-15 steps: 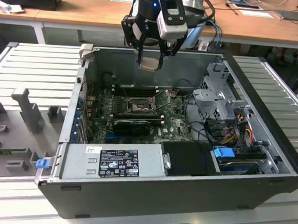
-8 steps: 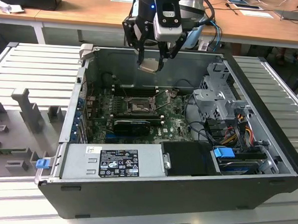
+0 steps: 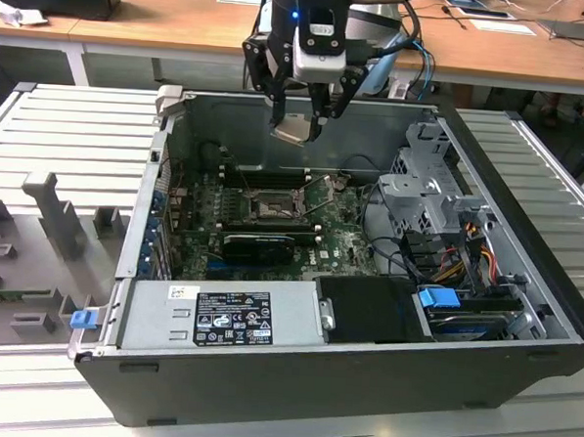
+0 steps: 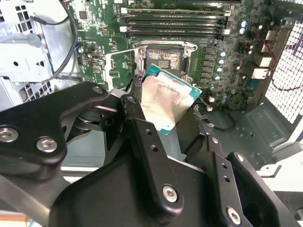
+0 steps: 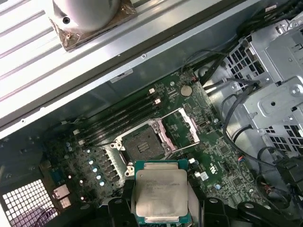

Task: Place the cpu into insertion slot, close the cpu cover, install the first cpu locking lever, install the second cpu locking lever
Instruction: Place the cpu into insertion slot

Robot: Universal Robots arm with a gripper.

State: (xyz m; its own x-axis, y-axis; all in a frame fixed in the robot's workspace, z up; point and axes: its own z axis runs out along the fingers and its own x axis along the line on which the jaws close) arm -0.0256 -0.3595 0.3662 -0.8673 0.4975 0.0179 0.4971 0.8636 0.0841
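On the exterior view's left, the gray ribbed desk [image 3: 71,129] carries some gray blocks [image 3: 37,225]. A small blue clip [image 3: 84,317] sits at the near corner of the case [image 3: 294,375]. The case is a big black box lying on its side with its top off. Along its near wall lies a gray power box [image 3: 228,313].

In the middle of the case lies the green board [image 3: 345,243]. The slot [image 3: 272,212] is a dark square in that board, and its inside shows. In the first wrist view, the cover [image 5: 189,125] is tipped up just beside the slot [image 5: 142,144], so it is not closed.

The pincer [image 3: 301,121] hangs above the board, up near the top edge of the case. It is closed on the cpu [image 3: 293,130], with a finger on each side. The cpu is tilted and up in the air, well apart from the slot. In both wrist views its pale shiny face [image 4: 168,101] [image 5: 161,191] shows.

On the exterior view's right stands a metal cage [image 3: 431,192] with wires [image 3: 467,242] beside it.
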